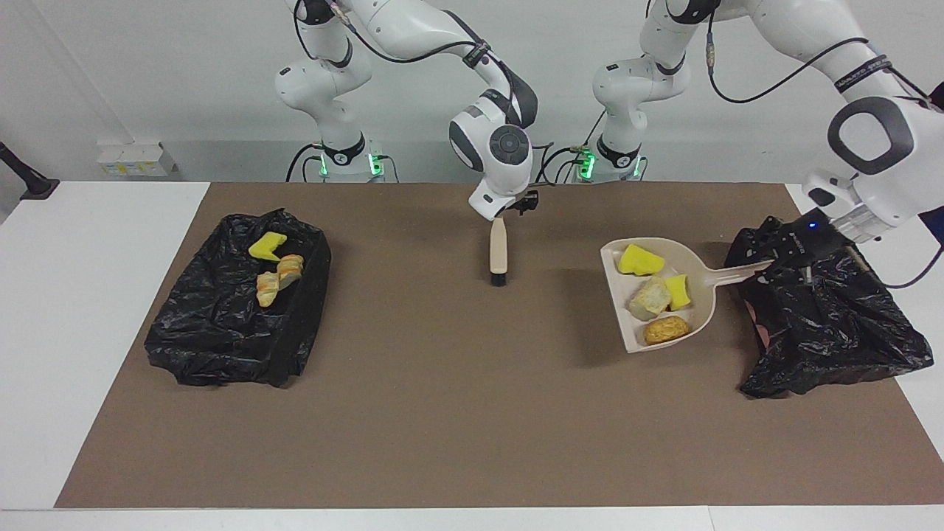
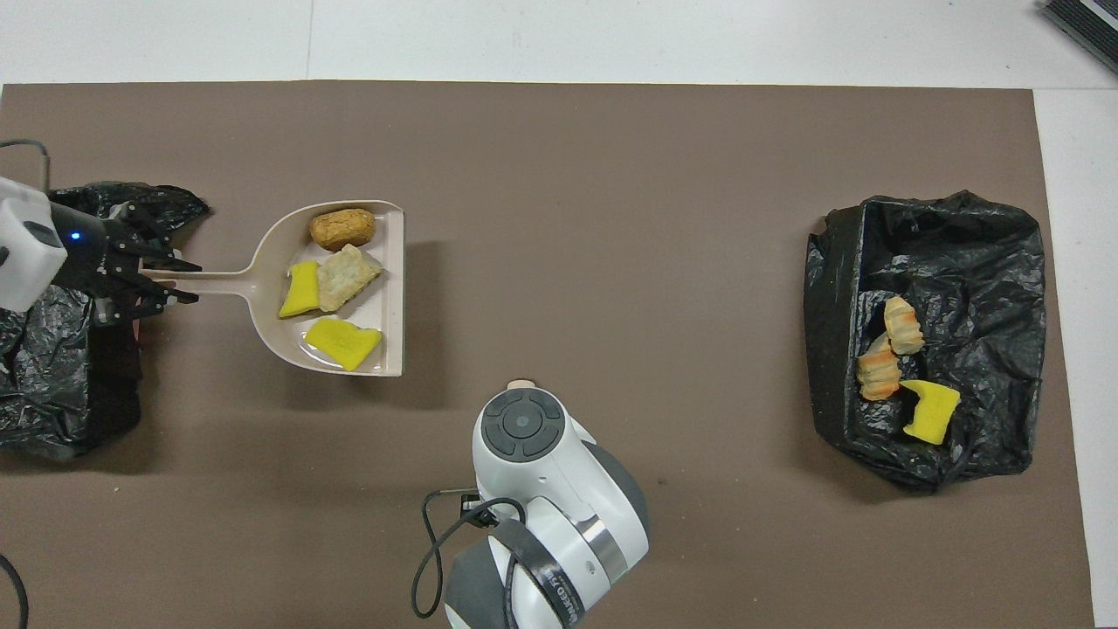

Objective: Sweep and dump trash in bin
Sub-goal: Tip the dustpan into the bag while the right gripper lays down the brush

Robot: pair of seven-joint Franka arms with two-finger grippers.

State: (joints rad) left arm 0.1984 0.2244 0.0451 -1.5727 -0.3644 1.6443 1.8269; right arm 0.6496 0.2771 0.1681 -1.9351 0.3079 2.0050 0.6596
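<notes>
My left gripper (image 1: 767, 262) is shut on the handle of the beige dustpan (image 1: 700, 310) and holds it up over the mat beside the black-bag bin (image 1: 833, 332) at the left arm's end. The pan carries trash: two yellow sponge bits (image 1: 639, 259), a pale beige lump (image 1: 650, 297) and an orange-brown lump (image 1: 666, 329). In the overhead view the left gripper (image 2: 166, 284) and the dustpan (image 2: 384, 297) show too. My right gripper (image 1: 504, 215) is letting go of the beige brush (image 1: 498, 254) over the middle of the mat.
A second black-bag bin (image 1: 236, 317) sits at the right arm's end, holding a yellow sponge bit (image 1: 267, 245) and two striped bread-like pieces (image 1: 290, 269). It also shows in the overhead view (image 2: 961, 253). A brown mat (image 1: 457, 413) covers the table.
</notes>
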